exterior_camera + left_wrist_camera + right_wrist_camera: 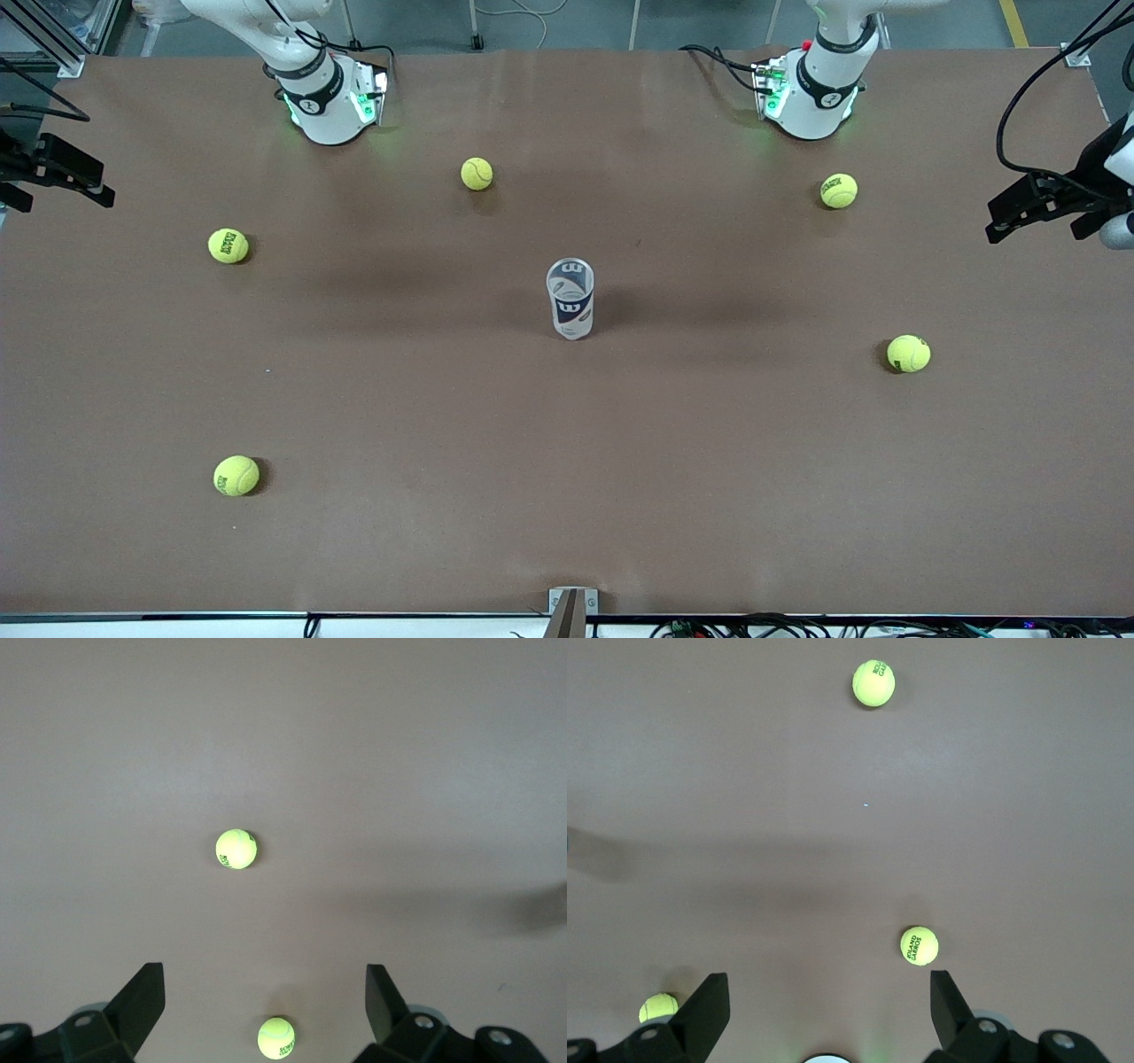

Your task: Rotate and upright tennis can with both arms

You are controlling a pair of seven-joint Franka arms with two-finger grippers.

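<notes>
Item one, the tennis can (570, 306): you are looking at a clear plastic tube with a white and navy label, standing on end at the middle of the table (567, 496), open mouth upward, apparently empty. It is likely handling as light, thin-walled and slick, prone to tipping or squashing, so you are best gripping it gently across the labelled mid-body. Item two, five tennis balls ringing it on a clock face laid over the front view: one at eleven o'clock (477, 174), one at two (838, 190), one at three (908, 354), one at eight (236, 476), one at ten (229, 246), all well apart from the can. Item three, the left gripper (1036, 208): it is hanging over the table's edge at the left arm's end, fingers spread wide, holding nothing. Item four, the right gripper (62, 173): it is hanging over the right arm's end, likewise spread wide and empty. Both are sitting well apart from the can, which shows in neither wrist view.
</notes>
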